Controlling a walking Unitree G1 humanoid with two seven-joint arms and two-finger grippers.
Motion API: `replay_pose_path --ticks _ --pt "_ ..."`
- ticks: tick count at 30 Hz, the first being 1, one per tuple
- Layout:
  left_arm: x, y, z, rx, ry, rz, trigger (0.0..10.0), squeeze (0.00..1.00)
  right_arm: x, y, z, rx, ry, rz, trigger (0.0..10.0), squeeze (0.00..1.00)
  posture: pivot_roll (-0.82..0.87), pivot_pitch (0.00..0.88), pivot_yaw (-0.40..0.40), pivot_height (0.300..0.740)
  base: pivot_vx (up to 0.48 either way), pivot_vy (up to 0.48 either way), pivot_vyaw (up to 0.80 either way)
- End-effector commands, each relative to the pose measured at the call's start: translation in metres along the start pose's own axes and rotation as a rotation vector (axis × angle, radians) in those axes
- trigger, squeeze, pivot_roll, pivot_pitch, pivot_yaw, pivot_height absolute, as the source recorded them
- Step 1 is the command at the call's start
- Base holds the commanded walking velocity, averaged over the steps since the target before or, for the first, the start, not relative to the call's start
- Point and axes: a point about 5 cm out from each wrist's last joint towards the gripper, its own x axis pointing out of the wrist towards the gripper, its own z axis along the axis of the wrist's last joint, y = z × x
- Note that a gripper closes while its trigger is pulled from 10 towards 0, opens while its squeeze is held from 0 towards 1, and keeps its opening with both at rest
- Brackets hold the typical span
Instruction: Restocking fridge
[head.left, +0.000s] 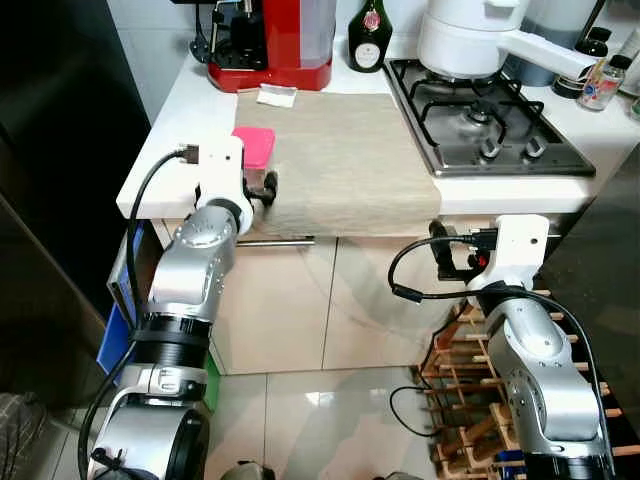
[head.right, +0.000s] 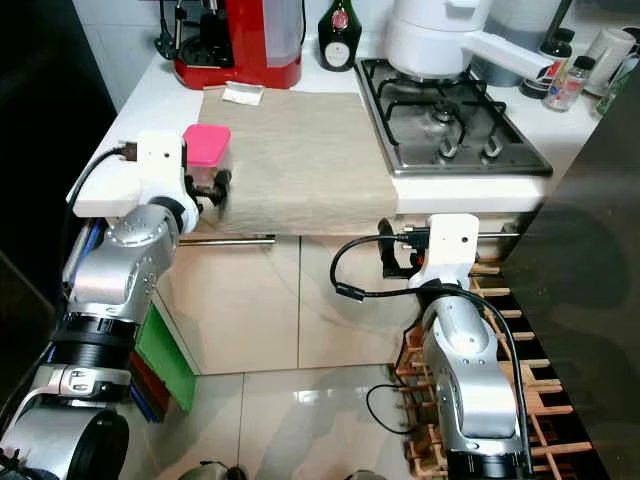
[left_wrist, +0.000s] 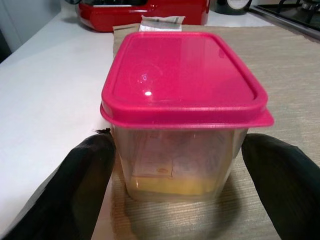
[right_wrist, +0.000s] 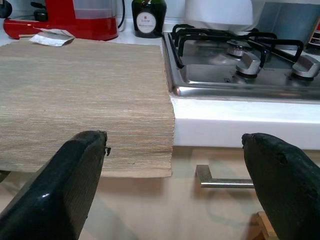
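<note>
- Step in hand, as I judge it: picking up the tub (left_wrist: 185, 115) for the fridge; the left gripper (left_wrist: 180, 175) has its two black fingers (left_wrist: 85, 185) spread wide, one on each side of the tub's clear body, close to the walls but not clearly pressing them
- The tub, with its pink lid (head.left: 254, 146), sits straight ahead of the left gripper, between the fingers, at the near corner of the mat (head.left: 345, 160) on the counter (head.left: 175, 120)
- Next move probably calls for closing the fingers squarely on the walls below the lid rim, then lifting straight up; the smooth plastic could slip if gripped too lightly
- The right gripper (right_wrist: 175, 185) is held level in front of the counter edge, fingers spread and empty, facing the mat's overhanging edge and a drawer handle (right_wrist: 225, 180)
- Hard to make out: the tub's contents, something yellowish with a paper label, stay blurred behind the wall
- From the head views the left wrist covers part of the tub, and no fridge can be made out for certain
</note>
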Motion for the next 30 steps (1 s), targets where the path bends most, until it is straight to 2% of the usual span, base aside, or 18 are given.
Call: replay_pose_path --ticks 1,6,7,13,17,23,27,29,30 --pt "0.001 -0.001 -0.002 -0.001 0.012 0.006 10.0 0.0 -0.001 -0.001 0.005 -0.006 -0.013 0.001 10.0 0.0 -0.13 0.0 -0.015 0.74 0.0 0.0 0.0" --pt "0.001 -0.002 -0.003 0.009 0.007 0.005 10.0 0.0 -0.001 -0.001 0.005 -0.007 -0.012 0.002 10.0 0.0 -0.13 0.0 -0.015 0.74 0.0 0.0 0.0" --pt "0.001 -0.001 -0.002 0.026 -0.008 0.007 0.0 0.0 -0.001 -0.001 0.005 -0.007 -0.012 0.003 10.0 0.0 -0.13 0.0 -0.016 0.74 0.0 0.0 0.0" --pt "0.001 -0.002 0.0 0.077 -0.048 -0.015 0.0 0.0 -0.001 -0.001 0.005 -0.008 -0.011 0.001 10.0 0.0 -0.13 0.0 -0.015 0.74 0.0 0.0 0.0" --pt "0.002 -0.001 -0.003 0.014 -0.039 -0.007 0.0 0.0 0.0 -0.001 0.005 -0.007 -0.011 0.0 10.0 0.0 -0.13 0.0 -0.015 0.74 0.0 0.0 0.0" --pt "0.003 -0.001 0.001 0.011 -0.073 -0.006 0.0 0.0 0.001 -0.001 0.004 -0.009 -0.01 0.001 10.0 0.0 -0.13 0.0 -0.017 0.74 0.0 0.0 0.0" --pt "0.002 -0.004 0.014 0.001 -0.155 -0.014 0.0 0.0 0.003 0.0 0.004 -0.006 -0.012 0.0 10.0 0.0 -0.11 0.0 -0.015 0.74 0.0 0.0 0.0" --pt "-0.001 -0.006 0.031 0.006 -0.249 -0.016 0.0 0.0 0.007 0.002 0.004 0.0 -0.02 0.002 10.0 0.0 -0.1 0.0 -0.011 0.74 0.0 0.0 0.0" --pt "-0.001 -0.006 0.031 0.006 -0.249 -0.016 0.0 0.0 0.007 0.002 0.004 0.0 -0.02 0.002 10.0 0.0 -0.1 0.0 -0.011 0.74 0.0 0.0 0.0"
